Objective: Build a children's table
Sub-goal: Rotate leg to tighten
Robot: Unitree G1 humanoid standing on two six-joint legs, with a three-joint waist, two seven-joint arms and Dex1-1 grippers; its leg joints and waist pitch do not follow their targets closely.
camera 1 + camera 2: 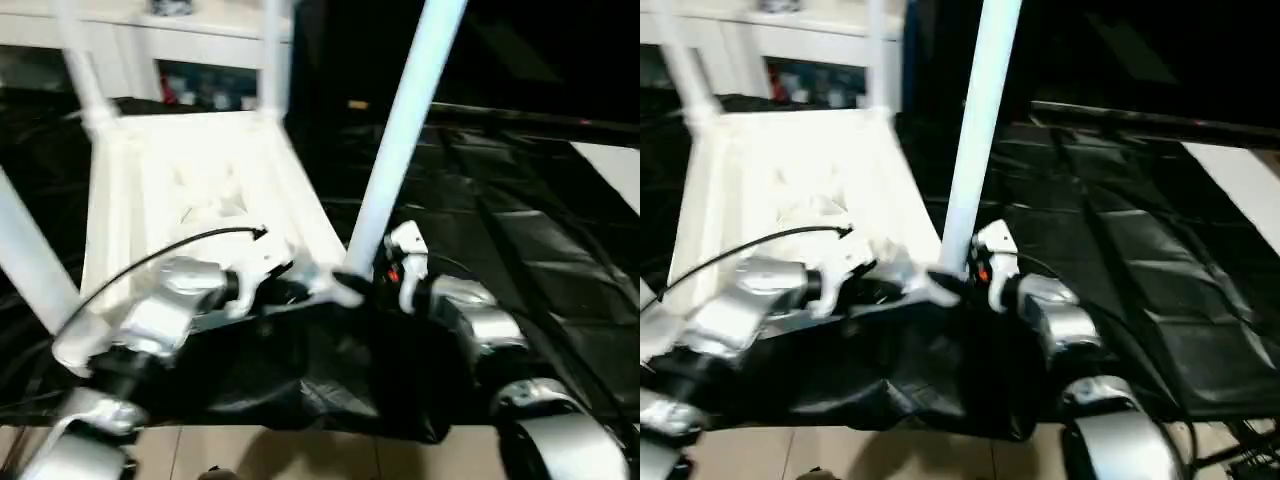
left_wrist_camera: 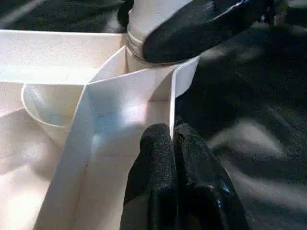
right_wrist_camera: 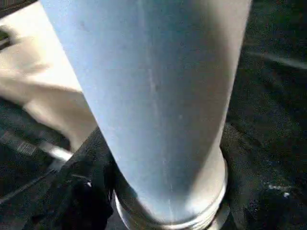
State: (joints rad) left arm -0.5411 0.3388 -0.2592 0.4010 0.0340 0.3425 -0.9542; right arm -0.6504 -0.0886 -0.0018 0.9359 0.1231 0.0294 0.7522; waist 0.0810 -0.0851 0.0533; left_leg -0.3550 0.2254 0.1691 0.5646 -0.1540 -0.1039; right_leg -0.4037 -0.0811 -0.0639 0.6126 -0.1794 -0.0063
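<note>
Left wrist view: left gripper (image 2: 173, 143), jaws pressed together, touches table top (image 2: 57, 57) rim; right gripper (image 1: 385, 270) jaws straddle leg (image 1: 400, 140).

Near leg (image 1: 400, 140) top cut by frame edge; right end effector (image 1: 375, 275) grip possibly around base, blurred.

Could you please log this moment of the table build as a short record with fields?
tabletop: upside down on black sheeting, ribbed underside up
legs: four standing up from the corners
near-right leg: upright in its corner socket, threaded base visible
left gripper: shut, fingertips pinching the tabletop's thin rim beside that corner
right gripper: around the base of the near-right leg
background: white cabinet behind the table
</note>
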